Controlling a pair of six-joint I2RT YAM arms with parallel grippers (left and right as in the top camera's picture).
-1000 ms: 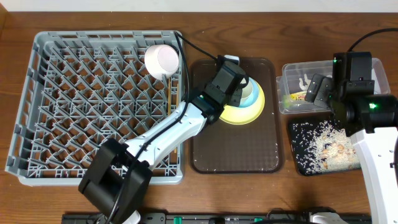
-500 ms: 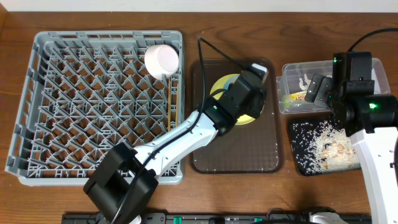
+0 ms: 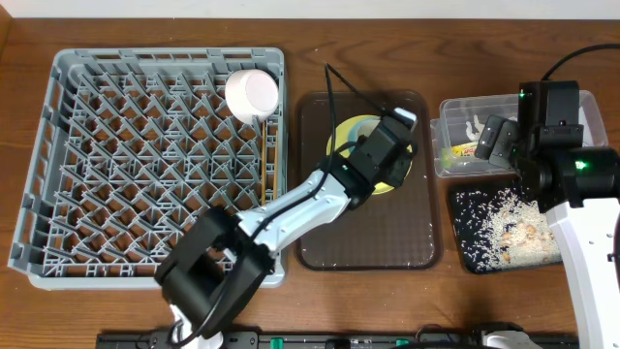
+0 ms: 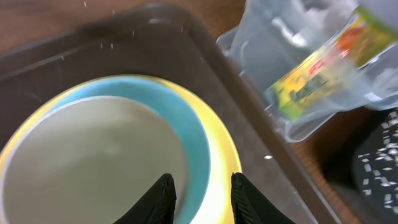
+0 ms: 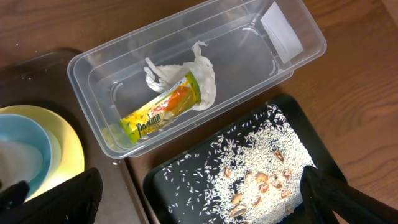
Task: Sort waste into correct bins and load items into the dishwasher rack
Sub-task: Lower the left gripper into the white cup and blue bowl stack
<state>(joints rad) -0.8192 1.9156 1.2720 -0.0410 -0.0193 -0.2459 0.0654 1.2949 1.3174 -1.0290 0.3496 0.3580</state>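
The white bowl (image 4: 87,155) sits nested in the light blue bowl (image 4: 186,143) on the yellow plate (image 4: 221,163), all on the brown serving tray (image 3: 368,237), and we see the left claw (image 4: 202,186) low over the stack, fingers narrowly parted with the blue rim between them. Beside the tray, the snack wrapper (image 5: 163,111) and tissue scrap (image 5: 202,71) lie together in the clear tub (image 5: 298,59), rice (image 5: 255,174) is strewn over the black tray (image 5: 161,180) next to it, and the right claw (image 5: 199,186) hangs above both, spread wide and empty. Across the surface (image 3: 387,39), the small white cup (image 3: 253,95) sits in the grey rack (image 3: 145,155) at its far right corner.
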